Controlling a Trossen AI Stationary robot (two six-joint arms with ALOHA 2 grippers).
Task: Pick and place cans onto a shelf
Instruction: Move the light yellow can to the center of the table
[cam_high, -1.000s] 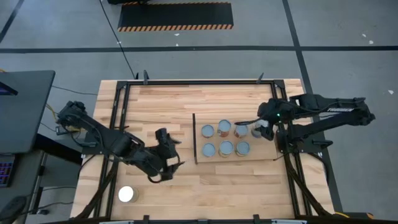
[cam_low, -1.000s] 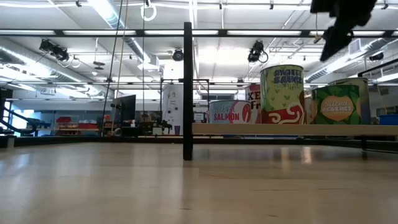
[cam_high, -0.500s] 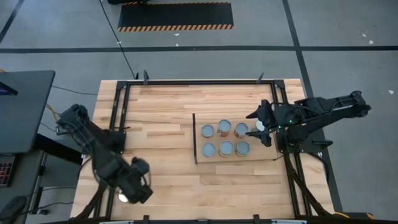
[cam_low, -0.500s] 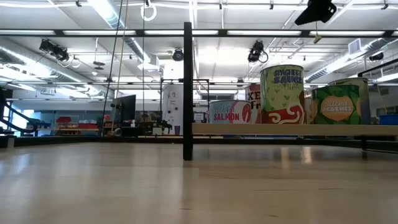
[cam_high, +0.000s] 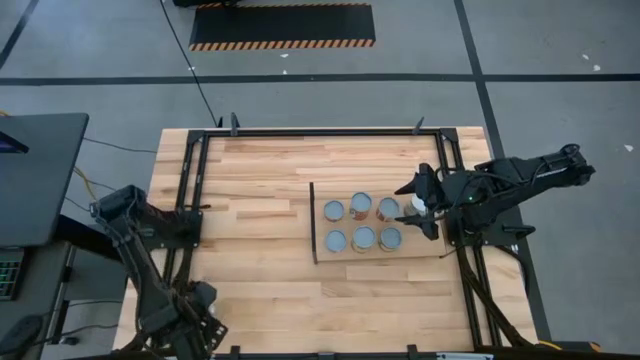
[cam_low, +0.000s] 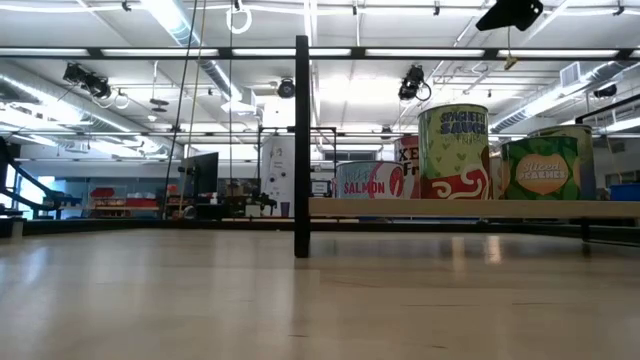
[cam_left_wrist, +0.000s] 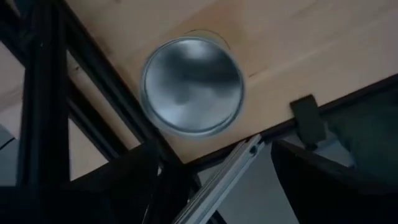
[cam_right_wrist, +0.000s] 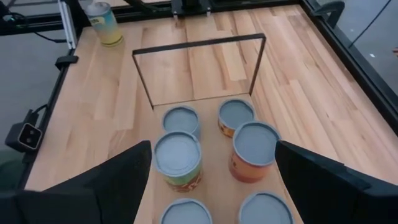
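Note:
Six cans stand in two rows on the pale shelf (cam_high: 432, 246): far row (cam_high: 334, 210), (cam_high: 361, 203), (cam_high: 388, 208), near row (cam_high: 336, 241), (cam_high: 363, 238), (cam_high: 390, 239). A seventh can with a white top (cam_high: 420, 207) shows at the shelf's right end under my right gripper (cam_high: 421, 206). That gripper is open and, in the low view (cam_low: 510, 12), high above the cans. The eighth can (cam_left_wrist: 191, 85) stands alone at the table's near left corner. My left gripper (cam_left_wrist: 214, 155) is open above it and hides it in the high view (cam_high: 197, 326).
The shelf's thin dark upright strip (cam_high: 313, 222) stands at its left end, a black post in the low view (cam_low: 301, 145). Black frame rails (cam_high: 320, 131) run along the table's edges. Bare planks (cam_high: 250, 200) lie between the shelf and the left arm.
My left gripper has swung from the table's middle toward the near left corner and now hangs over the lone can. My right gripper has risen above the shelf's right end and shifted slightly. The cans have stayed where they were.

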